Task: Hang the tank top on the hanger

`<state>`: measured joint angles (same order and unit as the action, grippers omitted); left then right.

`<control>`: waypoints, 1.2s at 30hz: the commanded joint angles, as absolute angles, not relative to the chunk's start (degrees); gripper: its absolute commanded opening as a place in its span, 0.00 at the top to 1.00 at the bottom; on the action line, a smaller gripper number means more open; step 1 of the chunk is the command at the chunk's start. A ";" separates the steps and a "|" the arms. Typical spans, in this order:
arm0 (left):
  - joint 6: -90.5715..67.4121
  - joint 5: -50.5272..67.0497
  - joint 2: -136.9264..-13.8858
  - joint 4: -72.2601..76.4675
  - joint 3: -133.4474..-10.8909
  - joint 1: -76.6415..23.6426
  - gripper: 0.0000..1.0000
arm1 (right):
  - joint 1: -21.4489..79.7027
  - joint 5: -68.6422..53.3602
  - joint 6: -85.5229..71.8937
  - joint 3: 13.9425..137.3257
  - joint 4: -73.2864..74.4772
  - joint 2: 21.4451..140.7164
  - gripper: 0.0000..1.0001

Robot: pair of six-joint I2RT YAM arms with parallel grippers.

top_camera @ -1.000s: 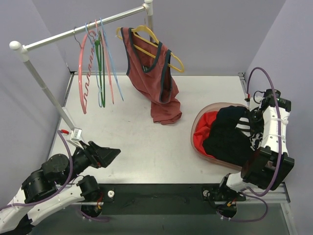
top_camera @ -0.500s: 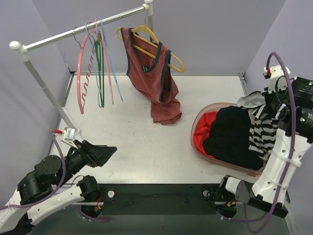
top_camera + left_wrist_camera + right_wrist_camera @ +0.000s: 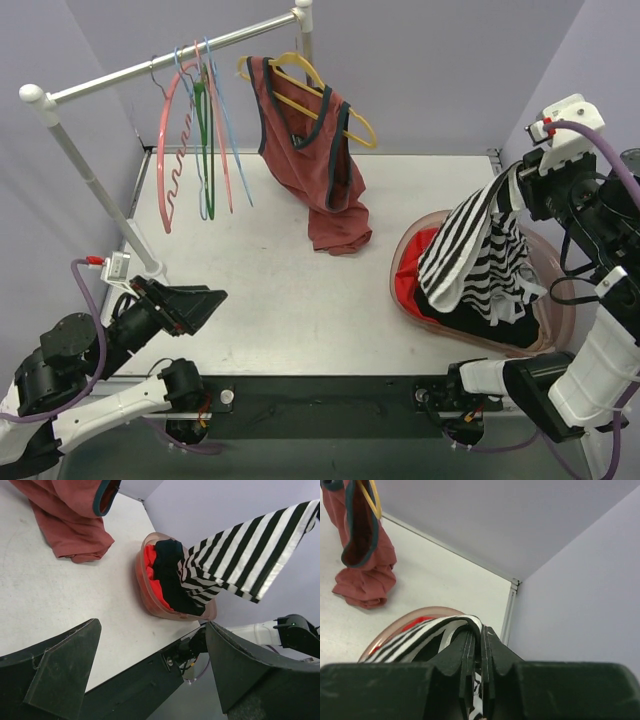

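Striped tank top [image 3: 250, 555] stretched above pink basket [image 3: 141, 587]

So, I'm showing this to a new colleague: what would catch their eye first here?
The black-and-white striped tank top hangs from the shut right gripper, trailing down into the pink basket on the right of the table. Next comes the rust-red top, drooping off a yellow hanger on the rail at the back, beside a cluster of bare hangers.
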<state>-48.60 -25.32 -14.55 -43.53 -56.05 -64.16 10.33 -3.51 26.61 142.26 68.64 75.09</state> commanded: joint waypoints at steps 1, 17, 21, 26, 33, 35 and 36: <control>-47.02 -26.63 -16.87 -43.07 -56.52 -65.39 0.03 | 12.21 -7.54 19.79 146.86 62.33 78.48 1.00; -47.37 -32.34 -17.40 -44.12 -54.67 -66.27 0.03 | 49.10 -6.52 21.60 160.22 39.30 93.86 1.00; -47.02 -34.27 -16.27 -44.82 -54.41 -66.44 0.03 | 60.11 2.00 27.78 160.58 38.76 97.37 1.00; -47.20 -34.63 -14.59 -46.32 -54.05 -66.53 0.03 | 56.80 3.61 23.21 157.33 45.33 98.26 1.00; -47.99 -33.40 -13.01 -46.32 -52.12 -66.80 0.03 | 52.21 -2.54 21.53 142.23 48.86 91.78 1.00; -48.08 -33.22 -13.01 -45.53 -51.07 -66.88 0.03 | 52.29 -4.47 20.22 137.57 50.44 90.45 1.00; -48.16 -32.96 -13.18 -44.66 -50.72 -66.88 0.03 | 52.56 -5.61 19.95 133.29 50.62 89.57 1.00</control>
